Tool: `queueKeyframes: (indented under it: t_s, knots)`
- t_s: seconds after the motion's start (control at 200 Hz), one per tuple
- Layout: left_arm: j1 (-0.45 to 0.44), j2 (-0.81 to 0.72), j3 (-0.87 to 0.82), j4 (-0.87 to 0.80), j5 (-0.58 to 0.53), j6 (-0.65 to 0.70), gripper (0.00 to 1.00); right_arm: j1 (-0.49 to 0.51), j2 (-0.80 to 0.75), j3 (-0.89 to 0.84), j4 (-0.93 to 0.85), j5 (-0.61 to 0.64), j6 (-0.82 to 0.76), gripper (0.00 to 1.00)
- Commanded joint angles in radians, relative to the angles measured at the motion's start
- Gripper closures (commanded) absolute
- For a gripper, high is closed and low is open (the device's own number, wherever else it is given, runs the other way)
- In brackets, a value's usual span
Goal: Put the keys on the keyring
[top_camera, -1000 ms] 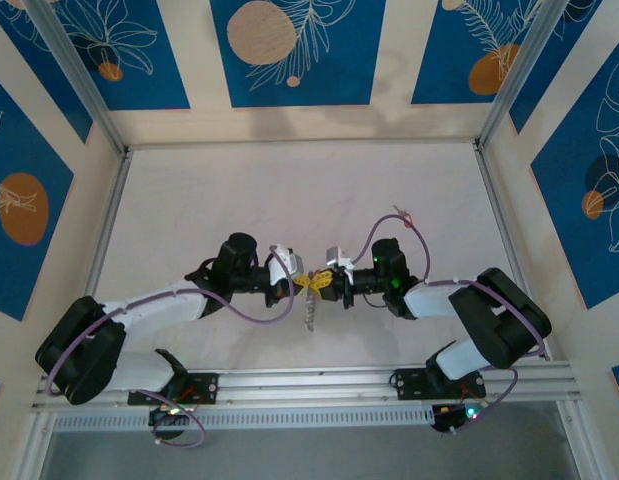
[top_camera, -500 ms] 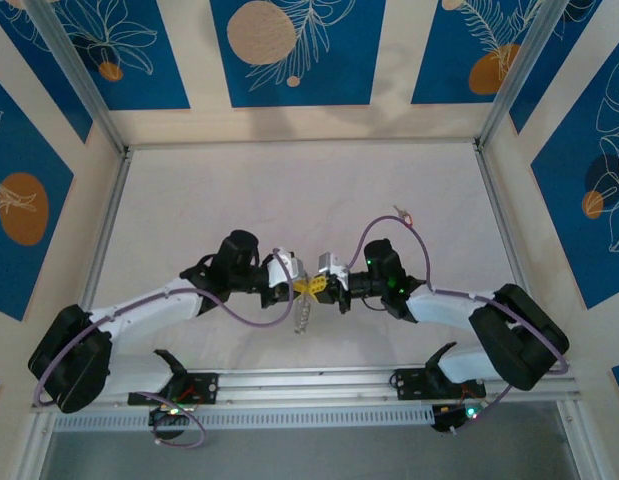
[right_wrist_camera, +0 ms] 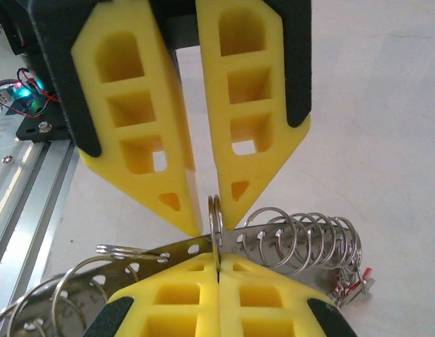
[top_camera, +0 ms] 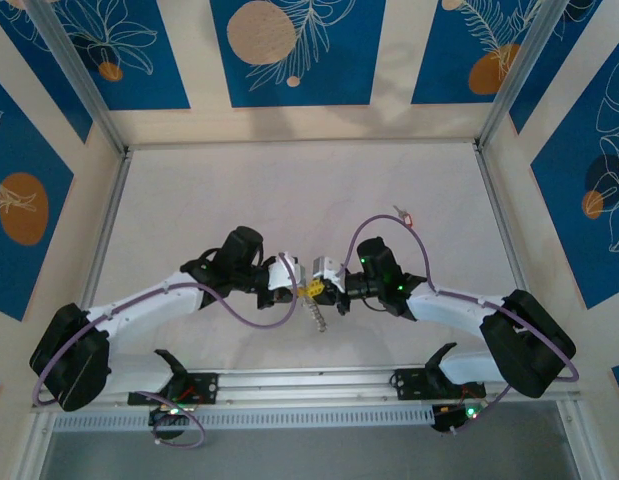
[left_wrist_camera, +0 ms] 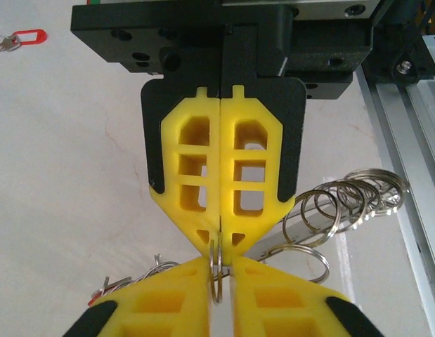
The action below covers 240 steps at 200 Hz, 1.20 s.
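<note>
left hand [top_camera: 303, 290] and right hand [top_camera: 320, 291] meet tip to tip, only the right closed on one thin ring [left_wrist_camera: 216, 270] held above the surface [top_camera: 189, 200]; a red-tagged key [top_camera: 402, 213] lies well apart.

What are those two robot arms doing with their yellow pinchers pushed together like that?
The left gripper and the right gripper meet tip to tip above the table, only the right one pinching one small keyring. A metal strip carrying more rings is right next to them. One key with a red tag lies on the table, toward the far right, and I see no key on the pinched ring yet.
</note>
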Motion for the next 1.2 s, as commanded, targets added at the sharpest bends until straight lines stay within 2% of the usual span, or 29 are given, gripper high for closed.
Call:
queueKeyframes:
  t_s: [0.0, 0.205, 0.36, 0.485, 0.645, 0.785, 1.085, 1.195]
  knots:
    - [-0.012, 0.01, 0.039, -0.065, 0.022, 0.05, 0.96, 0.007, -0.03, 0.036, -0.037, 0.024, -0.03, 1.0]
    - [-0.012, 0.028, 0.045, -0.063, 0.026, 0.04, 1.0, 0.007, -0.037, 0.032, -0.035, 0.021, -0.028, 1.0]
    - [-0.012, 0.01, -0.003, 0.014, 0.008, -0.013, 1.0, -0.016, -0.058, -0.02, 0.093, -0.01, 0.021, 1.0]
    - [-0.012, -0.016, -0.072, 0.171, 0.049, -0.102, 1.0, -0.046, -0.052, -0.071, 0.198, -0.067, 0.06, 0.85]
    - [-0.012, -0.019, -0.107, 0.278, 0.086, -0.159, 1.0, -0.06, -0.018, -0.121, 0.341, -0.11, 0.113, 0.78]
    - [-0.012, -0.03, -0.118, 0.321, 0.093, -0.168, 1.0, -0.068, 0.015, -0.129, 0.395, -0.134, 0.143, 0.73]
    - [-0.012, -0.034, -0.117, 0.342, 0.112, -0.167, 1.0, -0.098, 0.047, -0.147, 0.44, -0.173, 0.185, 0.7]
    - [-0.011, -0.034, -0.112, 0.343, 0.114, -0.165, 1.0, -0.105, 0.052, -0.15, 0.434, -0.192, 0.186, 0.73]
